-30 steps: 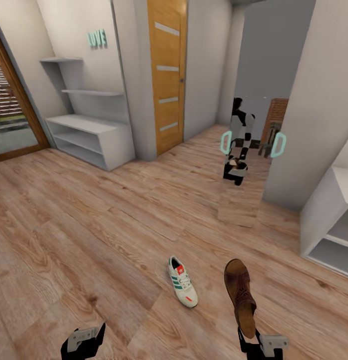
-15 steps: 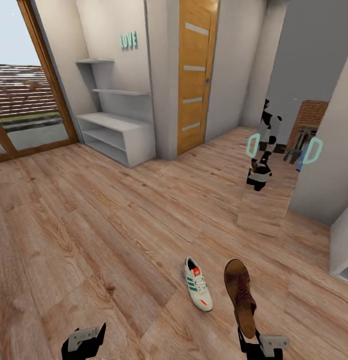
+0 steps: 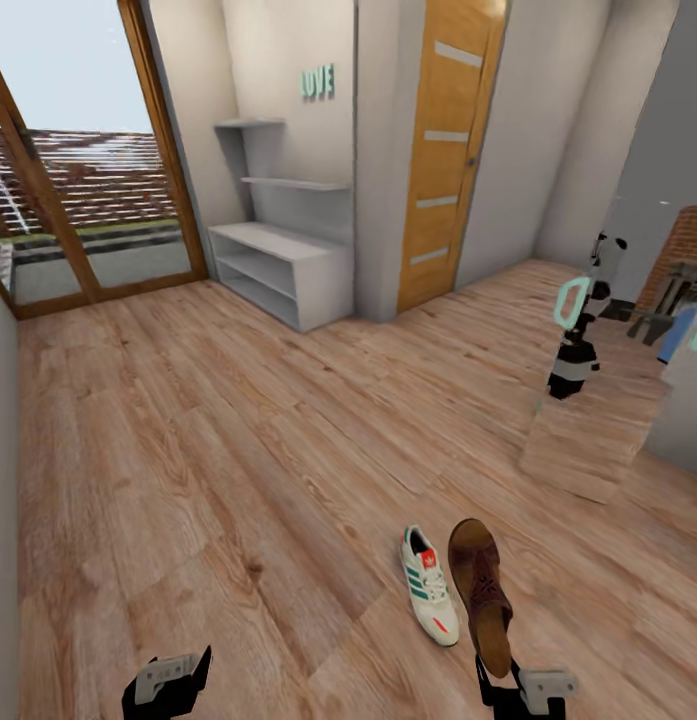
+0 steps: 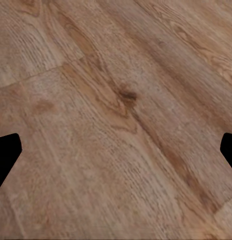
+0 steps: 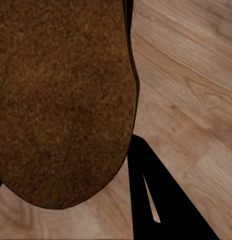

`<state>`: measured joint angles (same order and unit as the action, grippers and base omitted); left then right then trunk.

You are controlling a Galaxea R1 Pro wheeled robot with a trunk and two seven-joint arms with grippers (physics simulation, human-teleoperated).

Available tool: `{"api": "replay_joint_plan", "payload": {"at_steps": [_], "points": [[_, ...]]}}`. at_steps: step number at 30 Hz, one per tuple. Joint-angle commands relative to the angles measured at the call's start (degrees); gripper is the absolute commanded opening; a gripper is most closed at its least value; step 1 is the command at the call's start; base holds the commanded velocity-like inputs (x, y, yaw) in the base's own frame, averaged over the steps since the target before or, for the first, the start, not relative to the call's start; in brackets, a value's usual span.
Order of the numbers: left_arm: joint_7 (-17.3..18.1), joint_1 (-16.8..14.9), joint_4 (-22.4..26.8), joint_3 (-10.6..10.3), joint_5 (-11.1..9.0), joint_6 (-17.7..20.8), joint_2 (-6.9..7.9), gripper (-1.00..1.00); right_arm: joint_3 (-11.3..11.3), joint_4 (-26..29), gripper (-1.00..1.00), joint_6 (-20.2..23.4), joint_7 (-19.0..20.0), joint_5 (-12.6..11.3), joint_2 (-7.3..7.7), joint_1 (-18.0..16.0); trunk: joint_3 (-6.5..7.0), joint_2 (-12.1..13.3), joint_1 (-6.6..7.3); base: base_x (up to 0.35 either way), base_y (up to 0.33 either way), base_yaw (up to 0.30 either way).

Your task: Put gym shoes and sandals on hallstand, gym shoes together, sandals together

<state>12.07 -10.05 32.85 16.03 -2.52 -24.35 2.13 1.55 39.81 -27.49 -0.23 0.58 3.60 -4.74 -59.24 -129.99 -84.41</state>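
Sandal (image 3: 480, 588), dark brown, one of the pair: we hold it clenched in our right gripper (image 3: 500, 678) by the heel end, toe pointing ahead, raised off the corridor floor (image 3: 238, 430). In the right wrist view its brown body (image 5: 61, 100) lies close against the camera, with one dark finger (image 5: 156, 200) alongside it.

Gym shoe (image 3: 429, 597), cream with green stripes and red accents: it lies on the floor just beside the held sandal, on its left, well forward of our left gripper (image 3: 168, 685).

Left gripper: empty and spread wide, its two dark fingertips (image 4: 6, 152) at either edge of the left wrist view, bare planks between them.

Hallstand (image 3: 283, 270), pale grey, two open tiers, wall shelves and mint letters above: it stands against the far wall, well apart from us, nothing visible on it.

Risks, as we judge them:
- The sandal is held at one end only, so it may droop or slip on the way across the corridor.
- The gym shoe lies near our path, so the base may nudge it.
- The second sandal and second gym shoe are unlocated, so pairing on the rack needs space left beside each.
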Motion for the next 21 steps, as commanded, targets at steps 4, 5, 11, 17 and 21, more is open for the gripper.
{"api": "replay_joint_plan", "payload": {"at_steps": [4, 5, 11, 17, 21], "points": [[0.5, -0.1, -0.1, 0.2, -0.3, -0.1, -0.04, 1.0, 0.0, 0.0, -1.0, -0.1, 0.0, -0.1, 0.0, 0.0, -0.04, 0.0, -0.01, 0.281, 0.064, 0.278], [0.5, -0.1, -0.1, 0.2, -0.4, -0.1, -0.05, 1.0, 0.0, 0.0, -1.0, -0.1, 0.0, -0.1, 0.0, 0.0, -0.04, 0.0, -0.01, 0.302, 0.095, 0.278], [0.5, -0.1, -0.1, 0.2, -0.4, -0.1, -0.04, 1.0, 0.0, 0.0, -1.0, -0.1, 0.0, -0.1, 0.0, 0.0, -0.04, 0.0, -0.01, 0.235, 0.076, 0.278], [0.5, -0.1, -0.1, 0.2, -0.3, -0.1, -0.03, 1.0, 0.0, 0.0, -1.0, -0.1, 0.0, -0.1, 0.0, 0.0, -0.04, 0.0, -0.01, 0.045, 0.014, 0.278], [0.6, -0.1, -0.1, 0.2, -0.1, -0.1, -0.08, 1.0, 0.0, 0.0, -1.0, -0.1, 0.0, -0.1, 0.0, 0.0, -0.04, 0.0, -0.01, 0.007, 0.002, 0.278]]}}
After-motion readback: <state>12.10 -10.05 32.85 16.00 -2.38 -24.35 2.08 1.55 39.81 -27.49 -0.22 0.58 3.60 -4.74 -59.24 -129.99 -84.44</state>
